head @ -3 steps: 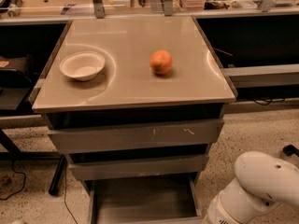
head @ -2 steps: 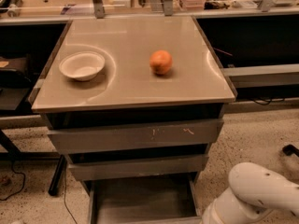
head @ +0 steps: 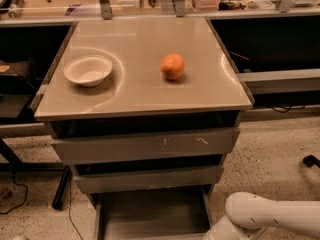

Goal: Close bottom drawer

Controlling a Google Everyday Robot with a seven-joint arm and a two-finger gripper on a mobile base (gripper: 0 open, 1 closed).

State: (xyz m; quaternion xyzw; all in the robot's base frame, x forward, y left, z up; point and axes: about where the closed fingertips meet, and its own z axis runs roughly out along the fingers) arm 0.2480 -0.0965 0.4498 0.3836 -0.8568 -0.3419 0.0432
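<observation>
The bottom drawer (head: 150,214) of the grey metal cabinet stands pulled out toward me, its shallow grey tray showing at the bottom middle of the camera view. Its front is below the frame edge. Above it are the mid-width drawer (head: 147,179) and the widest drawer (head: 145,145) with pale scratch marks. My white arm (head: 270,216) enters at the bottom right, beside the open drawer's right side. The gripper itself is below the frame, out of view.
A white bowl (head: 88,70) and an orange (head: 172,66) rest on the beige cabinet top (head: 140,89). Dark shelving and a grey rail (head: 277,79) flank the cabinet. A black leg (head: 61,188) and cable lie on the speckled floor at left.
My white arm has sunk lower and shifted slightly left toward the open drawer. The drawers, bowl and orange have not moved.
</observation>
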